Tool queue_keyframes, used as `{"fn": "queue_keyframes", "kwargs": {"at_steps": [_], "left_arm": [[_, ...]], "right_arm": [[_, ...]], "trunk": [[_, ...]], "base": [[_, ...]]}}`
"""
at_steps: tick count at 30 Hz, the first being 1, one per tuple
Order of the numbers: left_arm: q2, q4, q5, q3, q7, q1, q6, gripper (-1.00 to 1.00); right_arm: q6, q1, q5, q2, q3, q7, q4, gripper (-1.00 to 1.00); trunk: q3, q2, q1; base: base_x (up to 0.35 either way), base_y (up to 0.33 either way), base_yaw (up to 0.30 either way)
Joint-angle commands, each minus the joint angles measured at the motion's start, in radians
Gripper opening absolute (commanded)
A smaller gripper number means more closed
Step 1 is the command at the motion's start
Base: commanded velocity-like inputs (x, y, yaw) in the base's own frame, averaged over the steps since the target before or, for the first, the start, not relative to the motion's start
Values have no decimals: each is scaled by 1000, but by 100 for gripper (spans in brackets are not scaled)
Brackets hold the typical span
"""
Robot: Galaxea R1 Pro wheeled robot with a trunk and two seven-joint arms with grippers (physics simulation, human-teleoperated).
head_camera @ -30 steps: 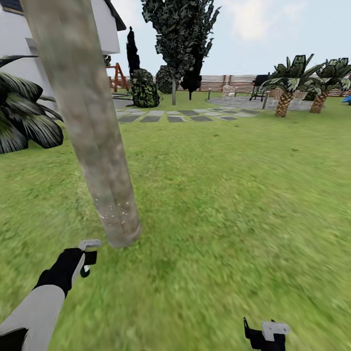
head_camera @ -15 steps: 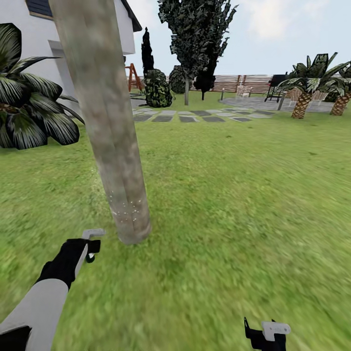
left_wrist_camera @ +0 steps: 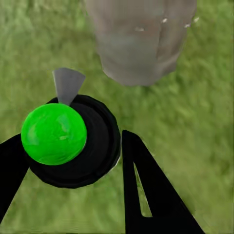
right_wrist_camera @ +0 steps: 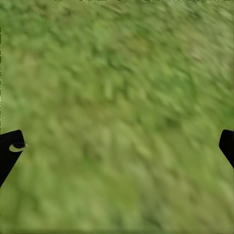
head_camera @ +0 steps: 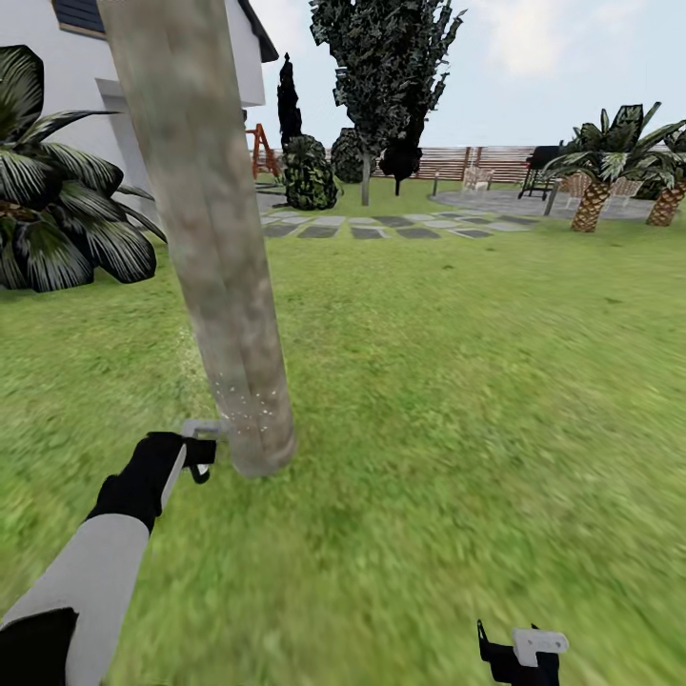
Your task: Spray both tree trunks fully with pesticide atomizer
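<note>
— Where is the atomizer (head_camera: 200,440) right now?

— In the left claw (head_camera: 195,455). In the head view the black claw is low beside the foot of the trunk (head_camera: 214,238). In the left wrist view the atomizer (left_wrist_camera: 68,139) sits between the two black fingers (left_wrist_camera: 146,190), seen end on: a round dark body with a bright green ball on it and a grey nozzle tip toward the trunk (left_wrist_camera: 139,39).

— So the claw is clamped on it?

— It looks so; the fingers stand close on either side of the body, narrow around it.

— Which way does the trunk lie from the nozzle?

— Straight ahead and very near. The nozzle end seems almost to meet the bark at the base, though I cannot tell if it touches. Small pale specks (head_camera: 243,405) dot the bark just above that spot.

— And the trunk's long axis?

— Near upright, leaning a little, rising from the lawn (head_camera: 457,400) out of the top of the view. The atomizer is at its lowest part, so I judge the coming move has to carry the spray upward along that axis.

— What about the other arm?

— The right claw (head_camera: 519,653) hangs low over the grass, well apart from the trunk. Its fingertips (right_wrist_camera: 10,151) stand wide, with nothing between them. The left arm is plainly the nearer one.
</note>
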Motion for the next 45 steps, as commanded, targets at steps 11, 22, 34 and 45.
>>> {"fn": "queue_keyframes", "kwargs": {"at_steps": [11,22,34,45], "left_arm": [[-39,-76,-3,-39,-5,-6,55,-100],[-27,-184,-5,-50,-3,-26,173,-100],[-28,-210,-5,-50,1,-14,182,-100],[-26,-210,-7,-46,7,-13,181,-100]], "right_arm": [[0,0,0,0,0,0,0,100],[-1,0,1,0,1,0,0,100],[0,0,0,0,1,0,-1,100],[-1,0,0,-1,0,0,-1,100]], "trunk": [[0,0,0],[0,0,0],[0,0,0],[0,0,0]], "base": [[36,-96,184],[183,-212,1],[-43,-275,145],[0,-276,78]]}}
